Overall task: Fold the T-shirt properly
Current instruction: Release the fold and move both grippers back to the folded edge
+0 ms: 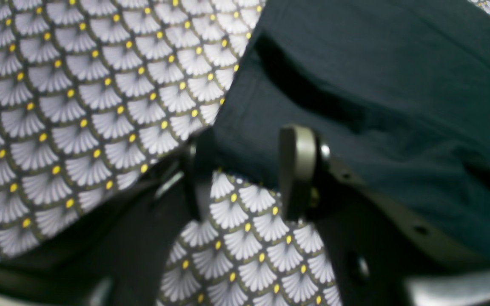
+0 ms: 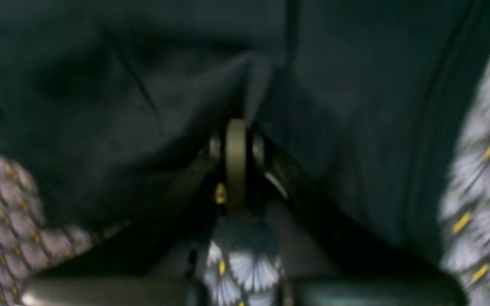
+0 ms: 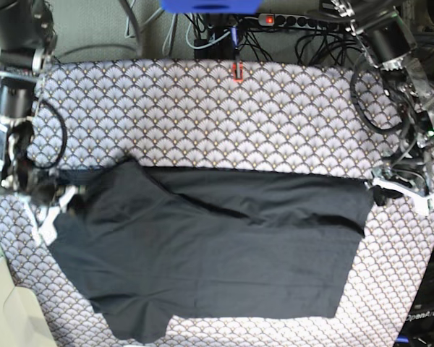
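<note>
Lying flat on the patterned counter (image 3: 202,94), the T-shirt (image 3: 217,253) is stretched with its long axis running from one arm to the other, so each pincer is met by one end of it. The right pincer (image 2: 236,127) is seen pinched shut on a ridge of cloth at the sleeve end. The left pincer (image 1: 245,170) is held agape at the hem corner, with the cloth lying flat below its jaws, not yet clamped.
</note>
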`<state>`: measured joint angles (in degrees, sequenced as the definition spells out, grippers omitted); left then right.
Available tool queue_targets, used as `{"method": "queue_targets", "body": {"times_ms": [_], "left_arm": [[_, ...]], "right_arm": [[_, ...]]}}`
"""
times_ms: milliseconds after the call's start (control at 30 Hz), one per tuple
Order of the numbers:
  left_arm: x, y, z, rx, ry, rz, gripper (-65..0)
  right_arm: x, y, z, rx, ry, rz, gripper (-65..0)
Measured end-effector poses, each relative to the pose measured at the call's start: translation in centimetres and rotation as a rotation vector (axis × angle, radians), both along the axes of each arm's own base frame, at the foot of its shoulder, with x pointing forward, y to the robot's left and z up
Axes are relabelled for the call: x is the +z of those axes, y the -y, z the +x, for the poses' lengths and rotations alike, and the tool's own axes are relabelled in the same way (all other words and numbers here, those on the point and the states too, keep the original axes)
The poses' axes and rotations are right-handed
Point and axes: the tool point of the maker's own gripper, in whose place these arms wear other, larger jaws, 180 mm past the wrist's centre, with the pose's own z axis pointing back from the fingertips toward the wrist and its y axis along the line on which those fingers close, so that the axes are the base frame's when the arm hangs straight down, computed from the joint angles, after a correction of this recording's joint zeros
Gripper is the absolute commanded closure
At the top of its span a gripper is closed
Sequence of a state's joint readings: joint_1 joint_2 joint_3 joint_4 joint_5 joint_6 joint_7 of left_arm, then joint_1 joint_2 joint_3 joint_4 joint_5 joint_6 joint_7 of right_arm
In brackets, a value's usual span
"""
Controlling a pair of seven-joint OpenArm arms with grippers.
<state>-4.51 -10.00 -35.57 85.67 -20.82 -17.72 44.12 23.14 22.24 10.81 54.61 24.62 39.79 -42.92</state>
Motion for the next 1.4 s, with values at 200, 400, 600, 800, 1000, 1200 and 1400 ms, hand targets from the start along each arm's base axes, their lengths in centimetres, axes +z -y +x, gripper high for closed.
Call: {"method": "queue_targets", "body": {"times_ms": [200,400,600,800,1000,1200,1400], "left_arm": [[1.6,0.0,-0.2,-0.005,0.036,0.034,-24.9],[1.7,0.0,-0.1,-0.006,0.036,0.039,-25.0],[2.1,-0.6,-0.1,-0.003,0.043,0.052,-25.0],[2.2,-0.8,-0.1,-0.003,0.043,0.057,-25.0],[1.8,-0.8,-0.5,-0.004,0.031,0.058,-25.1],[1.7,-0.8,-0.6,-0.004,0.029,0.058,-25.1],[1.7,-0.8,-0.6,-0.004,0.029,0.058,-25.1]], "right_arm": [[3.2,0.0,2.9,0.001,0.070,-0.004,-0.5],[4.6,-1.4,4.5,0.051,0.099,-0.021,-0.5],[4.8,-2.9,6.3,0.055,0.104,0.029,-0.5],[5.3,-3.8,7.9,0.075,0.107,0.035,-0.5],[5.4,-3.6,7.9,0.071,0.108,0.034,-2.0],[5.2,-4.0,7.8,0.079,0.100,0.035,-26.3],[5.0,-5.8,7.9,0.101,0.090,0.059,-46.3]]}}
